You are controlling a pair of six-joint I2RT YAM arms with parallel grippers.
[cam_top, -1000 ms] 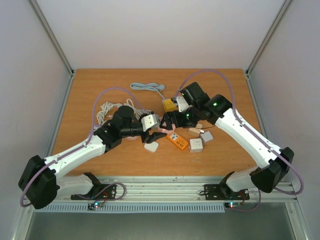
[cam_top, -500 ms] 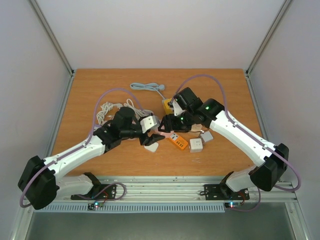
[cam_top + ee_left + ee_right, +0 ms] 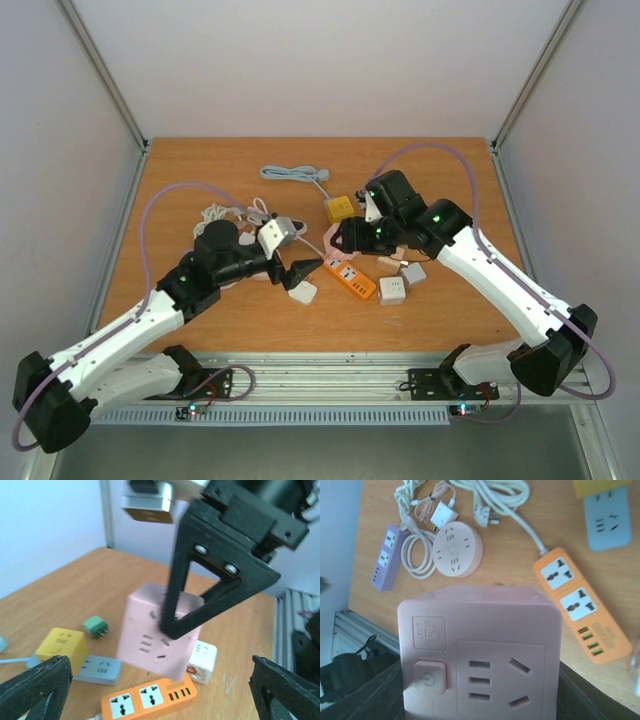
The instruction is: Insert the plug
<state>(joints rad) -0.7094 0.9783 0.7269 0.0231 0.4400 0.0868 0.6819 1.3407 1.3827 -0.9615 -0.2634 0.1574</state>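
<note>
Pinched tight in the right pincer (image 3: pixel 341 243): a pink socket cube (image 3: pixel 480 665), with one black finger (image 3: pixel 177 585) pressed flat on its side. Held up off the surface (image 3: pixel 200 170), a bit tilted, with the holes of one face turned to the right wrist camera. Over at the left pincer (image 3: pixel 300 271), fingers spread wide, pointing to 3 o'clock in the top view, tip near the cube. In the left wrist view, straight ahead of that open pincer at 12 o'clock, the same pink cube. Down on the surface at 9 o'clock of the cube, a small green plug (image 3: pixel 95 626), lying flat, metal pins poking toward the cube. At about 11 o'clock of the left pincer, well apart from both fingers. Just beside the plug at 7 o'clock, a yellow socket cube (image 3: pixel 59 647), touching a grey-blue socket block (image 3: pixel 102 669). Below the pink cube at 6 o'clock, an orange power strip (image 3: pixel 147 697), and at 4 o'clock a white cube (image 3: pixel 202 656). In the top view, just at 6 o'clock of the left pincer, a white block (image 3: pixel 303 293) lying on the surface.
</note>
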